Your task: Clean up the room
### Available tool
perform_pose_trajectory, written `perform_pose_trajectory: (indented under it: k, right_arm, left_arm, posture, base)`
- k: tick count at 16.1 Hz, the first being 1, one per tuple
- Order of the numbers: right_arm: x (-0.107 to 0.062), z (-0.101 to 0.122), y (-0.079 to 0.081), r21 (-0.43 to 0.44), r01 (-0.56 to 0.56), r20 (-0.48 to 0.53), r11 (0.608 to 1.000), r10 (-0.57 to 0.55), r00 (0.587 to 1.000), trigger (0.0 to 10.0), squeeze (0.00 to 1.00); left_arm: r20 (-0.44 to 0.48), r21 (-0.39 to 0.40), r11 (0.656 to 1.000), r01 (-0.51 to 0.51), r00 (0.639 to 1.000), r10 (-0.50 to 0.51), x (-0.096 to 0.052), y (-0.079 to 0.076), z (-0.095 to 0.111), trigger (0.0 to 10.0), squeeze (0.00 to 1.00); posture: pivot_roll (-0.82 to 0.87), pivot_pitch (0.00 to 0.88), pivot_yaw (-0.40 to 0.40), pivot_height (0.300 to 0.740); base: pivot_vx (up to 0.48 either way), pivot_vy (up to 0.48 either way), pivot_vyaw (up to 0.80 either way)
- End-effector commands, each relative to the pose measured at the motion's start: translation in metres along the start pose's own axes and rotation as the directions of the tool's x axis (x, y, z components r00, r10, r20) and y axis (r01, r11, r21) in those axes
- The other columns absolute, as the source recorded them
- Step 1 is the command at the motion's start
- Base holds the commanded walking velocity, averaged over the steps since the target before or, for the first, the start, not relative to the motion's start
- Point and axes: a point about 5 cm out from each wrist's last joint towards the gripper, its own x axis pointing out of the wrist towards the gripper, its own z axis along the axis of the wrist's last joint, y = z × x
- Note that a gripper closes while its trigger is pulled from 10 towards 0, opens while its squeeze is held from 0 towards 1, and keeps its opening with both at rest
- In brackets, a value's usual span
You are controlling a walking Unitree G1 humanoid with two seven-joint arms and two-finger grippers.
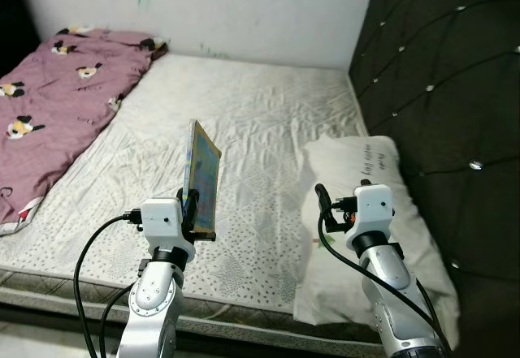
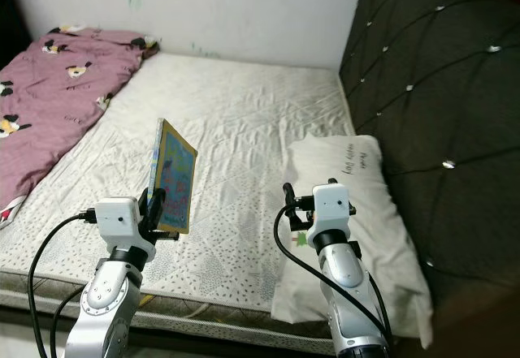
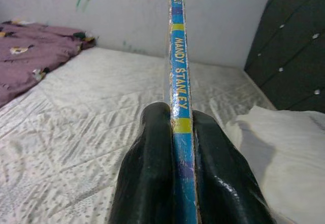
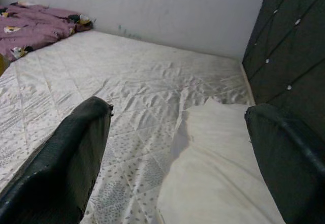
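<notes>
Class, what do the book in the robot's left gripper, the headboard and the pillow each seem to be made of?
Book: thin glossy card or paper, likely; printed spine, colourful cover, held upright in the left gripper.
Headboard: dark padded fabric or leatherette; diamond tufting with shiny studs.
Pillow: soft off-white cloth, matte; creases and a sagging shape.

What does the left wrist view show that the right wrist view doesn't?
Left wrist view: the left gripper shut on a thin book, spine toward the camera, reading MANDY STANLEY. Right wrist view: the right gripper with jaws wide apart and nothing between them, above the pillow's edge. Both share the white mattress, purple blanket, dark headboard and wall.
</notes>
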Motion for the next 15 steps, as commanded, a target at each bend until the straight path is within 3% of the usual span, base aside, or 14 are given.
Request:
perform_pose_trajectory:
  k: [1,5,10,15]
  right_arm:
    - [0.000,-0.001,-0.002,0.001,0.001,-0.003,1.000,-0.001,1.000,10.0,0.00]
    - [-0.001,-0.001,-0.001,0.001,-0.003,-0.004,1.000,0.003,1.000,10.0,0.00]
    - [0.000,-0.002,-0.002,0.044,0.007,-0.015,0.999,-0.006,1.000,10.0,0.00]
    - [0.001,-0.001,0.001,0.069,-0.009,-0.022,0.998,0.011,1.000,10.0,0.00]
  left_arm:
    - [0.041,0.003,1.000,0.014,0.999,-0.014,0.003,-0.002,0.010,10.0,0.00]
    - [0.035,0.000,1.000,0.028,0.999,-0.028,0.002,-0.004,0.009,10.0,0.00]
    - [0.005,0.003,0.998,-0.061,0.998,0.061,0.003,0.006,0.006,10.0,0.00]
    - [0.002,-0.005,0.997,-0.077,0.997,0.077,0.004,0.008,0.007,10.0,0.00]
  posture:
    - [-0.03,0.008,-0.037,0.740]
    - [-0.03,0.009,-0.035,0.740]
    - [-0.03,0.009,-0.035,0.740]
    - [-0.03,0.028,-0.034,0.740]
  base:
    - [0.000,0.000,0.00]
    - [0.000,0.000,0.00]
    - [0.000,0.000,0.00]
    - [0.000,0.000,0.00]
